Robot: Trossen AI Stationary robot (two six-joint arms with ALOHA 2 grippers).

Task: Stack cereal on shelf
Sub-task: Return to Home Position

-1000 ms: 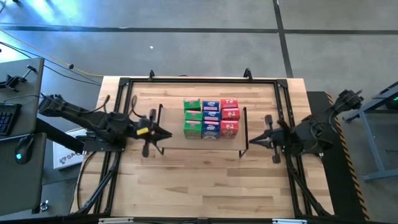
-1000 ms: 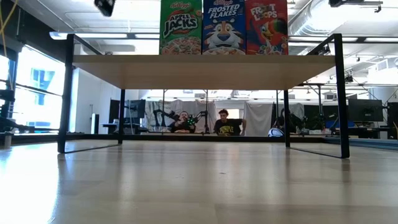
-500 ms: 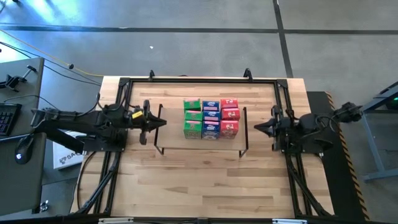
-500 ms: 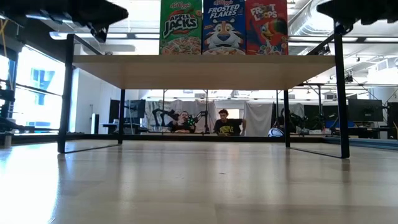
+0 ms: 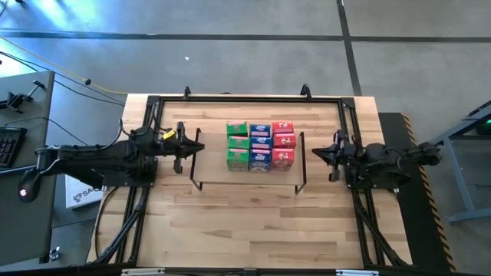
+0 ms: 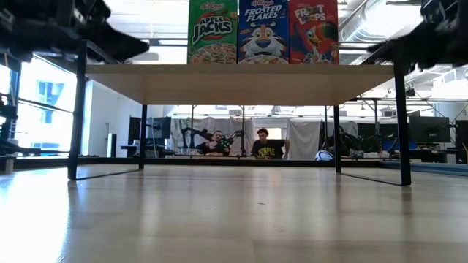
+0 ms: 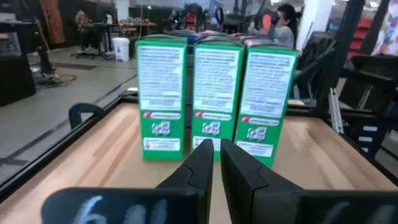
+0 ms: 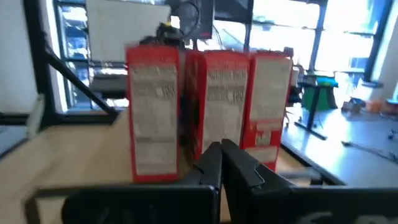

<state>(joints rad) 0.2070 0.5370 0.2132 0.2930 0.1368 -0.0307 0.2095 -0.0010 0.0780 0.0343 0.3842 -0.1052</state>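
Nine small cereal boxes (image 5: 261, 146) stand upright in three rows on the shelf's (image 5: 211, 165) light wood top: green on the left, blue in the middle, red on the right. The low view shows one green (image 6: 212, 33), one blue (image 6: 262, 33) and one red (image 6: 313, 33) front on the shelf (image 6: 241, 73). My left gripper (image 5: 198, 148) is shut at the shelf's left end, pointing at the green boxes (image 7: 214, 93). My right gripper (image 5: 316, 153) is shut off the shelf's right end, facing the red boxes (image 8: 211, 106). Neither touches a box.
A larger black frame (image 5: 153, 103) runs round the table's edges. Bare wood (image 5: 245, 222) lies between the shelf and the near edge. A desk with a keyboard (image 5: 9, 142) stands off the table's left side. People sit in the room beyond (image 6: 267, 150).
Both grippers have moved toward the table's far edge and come down, showing now at the low view's upper corners. Both arms have stretched out level. The boxes and shelf have stayed still.
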